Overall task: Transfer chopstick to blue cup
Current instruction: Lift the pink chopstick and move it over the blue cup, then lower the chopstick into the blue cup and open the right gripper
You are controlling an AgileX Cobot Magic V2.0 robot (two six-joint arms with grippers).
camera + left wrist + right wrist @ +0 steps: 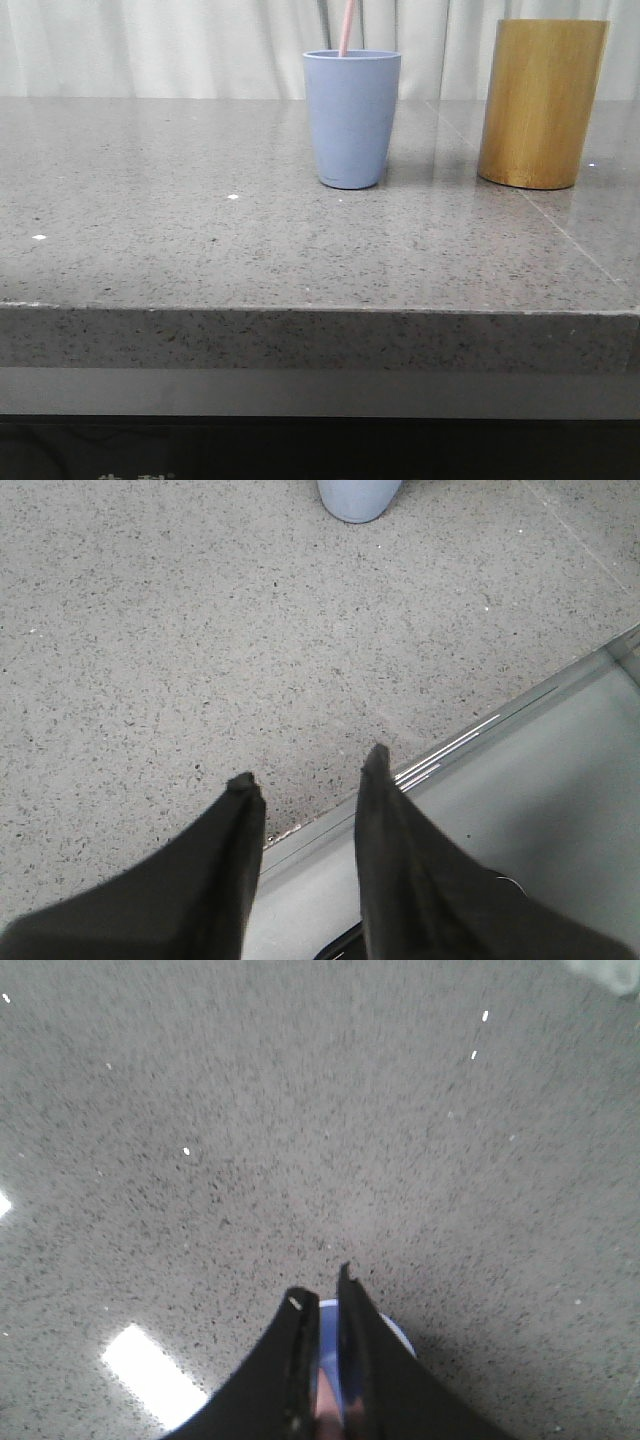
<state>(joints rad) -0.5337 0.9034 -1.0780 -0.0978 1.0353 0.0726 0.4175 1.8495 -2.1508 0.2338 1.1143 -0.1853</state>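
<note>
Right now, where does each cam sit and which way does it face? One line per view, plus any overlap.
Front: low, near the table's front edge, facing forward at the blue cup, the chopstick in it, and a wooden cylinder.
Left wrist: over the table edge, looking down past the left gripper, fingers apart; cup base beyond.
Right wrist: above the cup, looking down past the right gripper, fingers nearly together with something pinkish between them.
Shared: the blue cup appears in all three.
</note>
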